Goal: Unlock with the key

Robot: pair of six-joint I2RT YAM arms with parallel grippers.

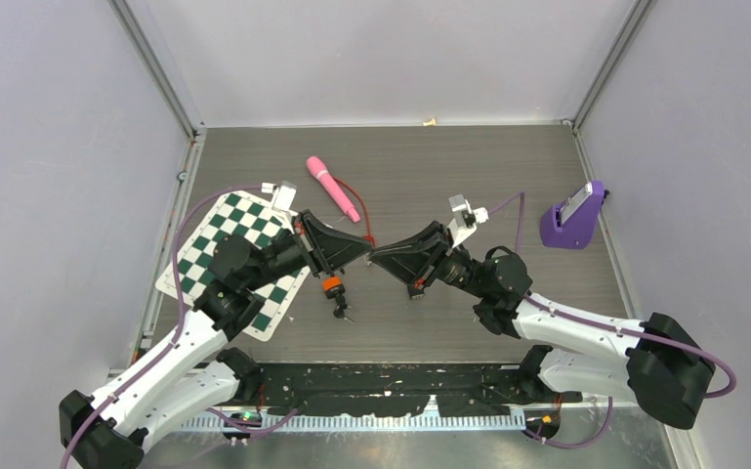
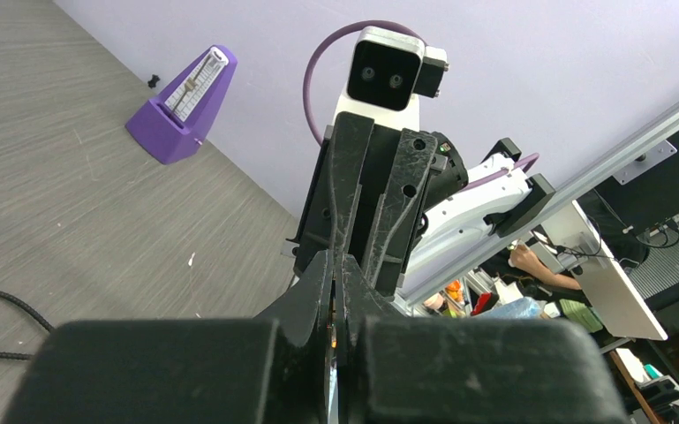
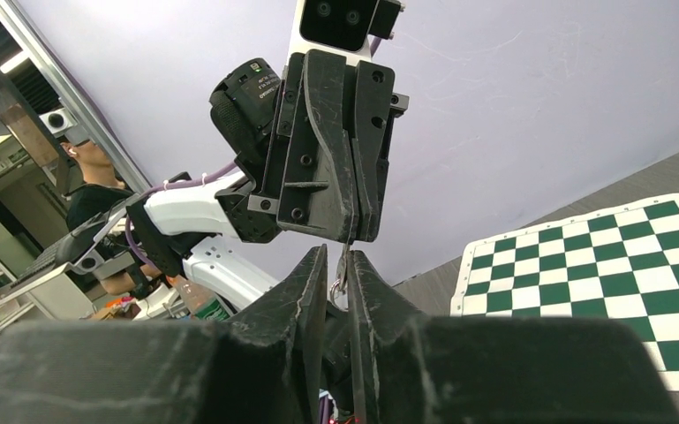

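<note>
My two grippers meet tip to tip above the middle of the table. The left gripper (image 1: pixel 364 245) (image 2: pixel 340 258) is shut on a thin metal piece. That piece is the key (image 3: pixel 343 265) with a small ring, which sticks out of the left fingertips (image 3: pixel 354 221). The key reaches down between the jaws of my right gripper (image 1: pixel 376 255) (image 3: pixel 336 253). Those jaws stand a narrow gap apart, the key against one finger only. An orange-and-black lock (image 1: pixel 332 285) shows just under the left gripper. I cannot tell whether it hangs or lies on the table.
A green-and-white chessboard mat (image 1: pixel 239 256) (image 3: pixel 618 265) lies under the left arm. A pink handle-shaped object (image 1: pixel 332 188) with a red cord (image 1: pixel 355 203) lies behind the grippers. A purple metronome (image 1: pixel 574 217) (image 2: pixel 181 110) stands at the right edge.
</note>
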